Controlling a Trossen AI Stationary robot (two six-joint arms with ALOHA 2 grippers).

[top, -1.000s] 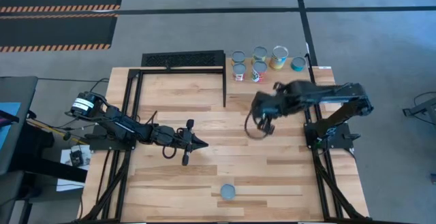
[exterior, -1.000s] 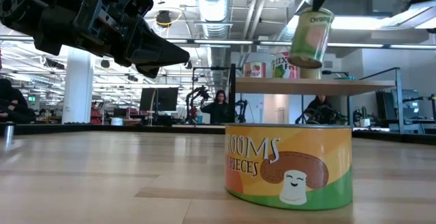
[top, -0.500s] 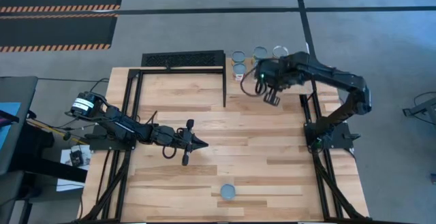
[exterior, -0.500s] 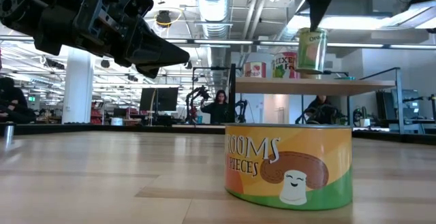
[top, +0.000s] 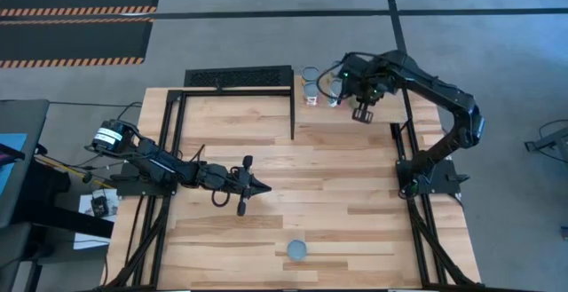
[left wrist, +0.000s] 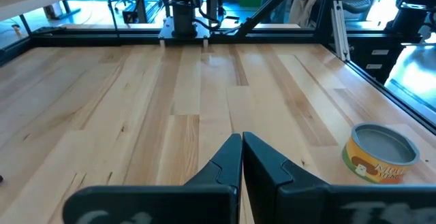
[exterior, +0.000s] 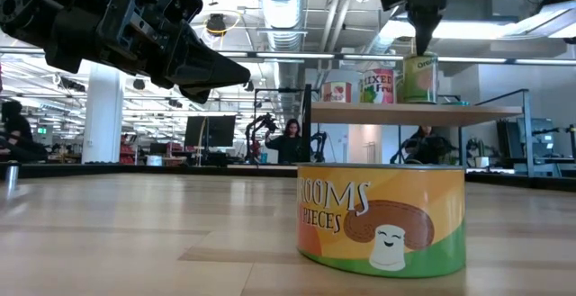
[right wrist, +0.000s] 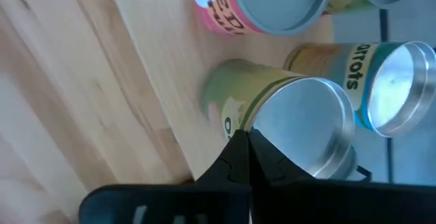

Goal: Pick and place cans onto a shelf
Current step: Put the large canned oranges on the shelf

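Cans (exterior: 378, 85) crowding the shelf (exterior: 414, 112) already; right pincer (exterior: 423, 40), pinched shut on the rim of the newest one. Mushroom can (top: 296, 250) waiting alone on the worktop (top: 266, 141). Left pincer (top: 260, 185) idling shut.

Black perforated rack (top: 238, 77) beyond table (top: 293, 203)

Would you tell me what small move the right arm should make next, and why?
Probably open the right gripper slightly: its shut fingertips meet the lid of the green-labelled tin can, which appears to stand upright on the light wooden shelf beside two other cans. The left gripper waits shut over the table.
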